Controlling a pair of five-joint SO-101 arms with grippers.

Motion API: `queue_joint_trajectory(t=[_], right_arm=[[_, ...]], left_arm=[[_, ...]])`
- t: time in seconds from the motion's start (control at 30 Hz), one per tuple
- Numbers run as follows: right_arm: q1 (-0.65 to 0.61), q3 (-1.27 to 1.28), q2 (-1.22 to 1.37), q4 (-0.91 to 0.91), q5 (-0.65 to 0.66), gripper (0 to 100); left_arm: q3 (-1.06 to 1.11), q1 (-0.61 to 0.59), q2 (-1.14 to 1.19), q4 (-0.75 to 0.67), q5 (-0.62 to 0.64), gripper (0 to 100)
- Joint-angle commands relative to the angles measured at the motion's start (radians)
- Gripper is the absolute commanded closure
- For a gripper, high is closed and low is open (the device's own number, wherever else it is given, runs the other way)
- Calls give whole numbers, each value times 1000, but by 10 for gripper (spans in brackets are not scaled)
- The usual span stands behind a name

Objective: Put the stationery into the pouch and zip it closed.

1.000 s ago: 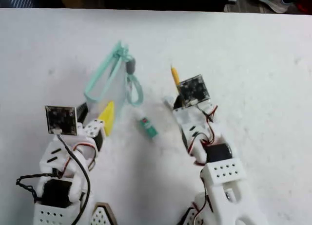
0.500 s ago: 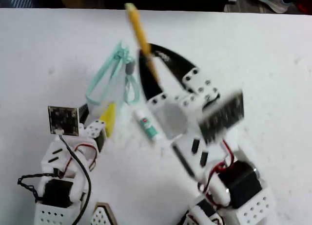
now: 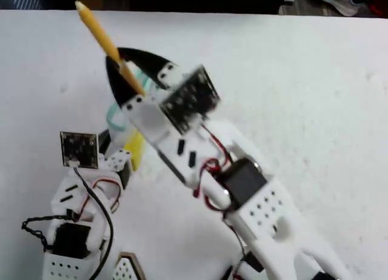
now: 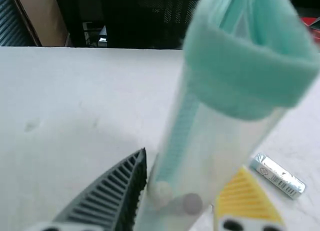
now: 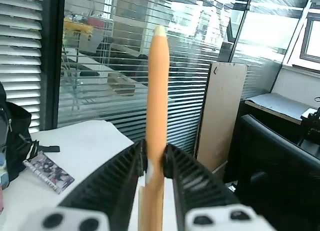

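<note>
My right gripper (image 3: 124, 71) is shut on a yellow pencil (image 3: 103, 40) and is raised above the table, over the pouch. In the right wrist view the pencil (image 5: 158, 86) stands up between the black fingers (image 5: 117, 176), its tip pointing away from the camera. My left gripper (image 3: 119, 136) is shut on the clear, teal-edged pouch (image 4: 225, 106), which stands between the dark finger (image 4: 112, 196) and the yellow finger (image 4: 242, 198). From above, the right arm covers most of the pouch (image 3: 111, 116). A small wrapped eraser (image 4: 278, 176) lies on the table beside the pouch.
The white table (image 3: 315, 92) is bare to the right and at the back. The left arm's body (image 3: 76, 219) sits at the front left, close to the raised right arm (image 3: 242, 189) that crosses the middle.
The right arm has lifted the pencil off the table and swung it left until it hangs over the pouch. The left arm has kept still with the pouch.
</note>
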Motion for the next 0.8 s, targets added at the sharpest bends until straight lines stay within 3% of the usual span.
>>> queue_joint_trajectory(t=[0.0,0.3,0.77], right_arm=[[-10,-94,71,-58,-11,982],[-10,-77,160,-50,-11,982],[-8,215,-139,1,-3,959]], left_arm=[[-6,12,1,-34,-11,775],[-8,10,1,-34,-11,775],[-9,2,1,-35,-11,775]])
